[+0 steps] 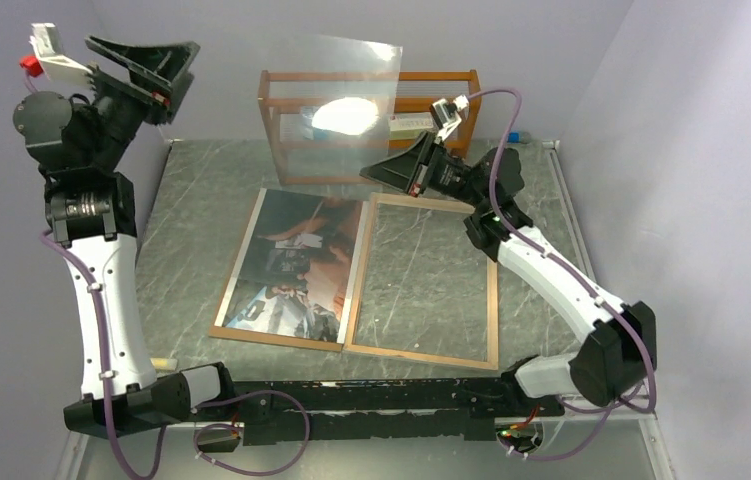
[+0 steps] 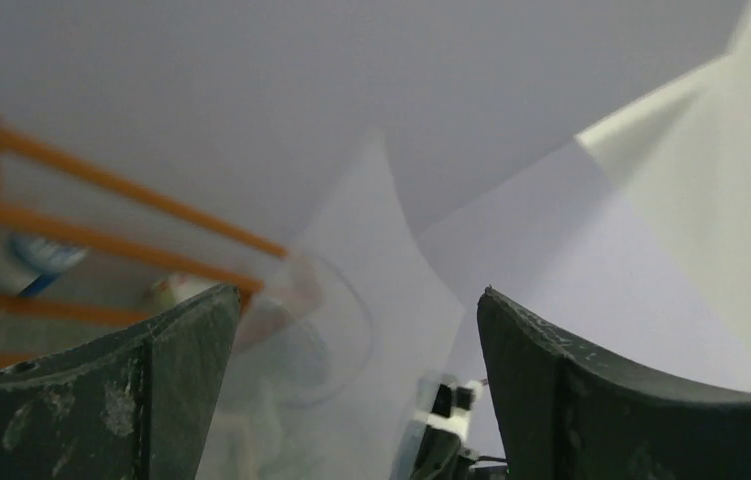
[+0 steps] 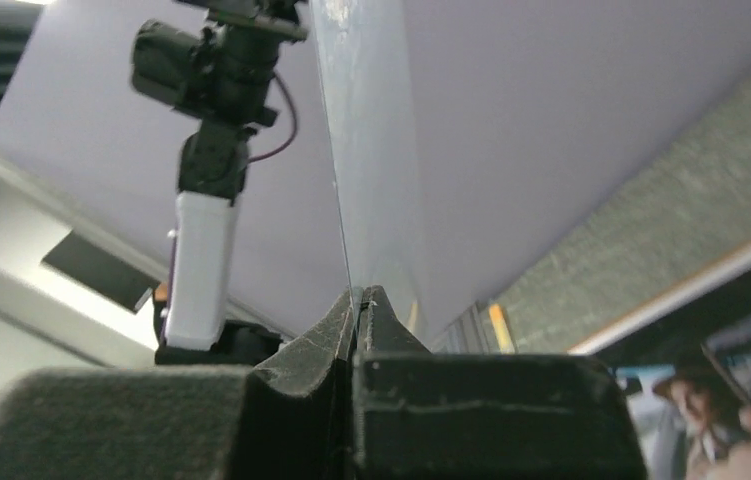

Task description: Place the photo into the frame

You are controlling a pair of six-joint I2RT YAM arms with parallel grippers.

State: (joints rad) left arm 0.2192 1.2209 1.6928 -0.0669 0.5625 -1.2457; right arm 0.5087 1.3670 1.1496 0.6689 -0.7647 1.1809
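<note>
Wood-rimmed, the frame lies flat on the grey table, right of centre, with the photo just beside it on its left. Above both in the picture, the clear sheet stands upright before the orange rack. Your right gripper, just above the frame's top edge, pinches the sheet's right edge. Your left gripper gapes wide at upper left, well apart from the frame.
</note>
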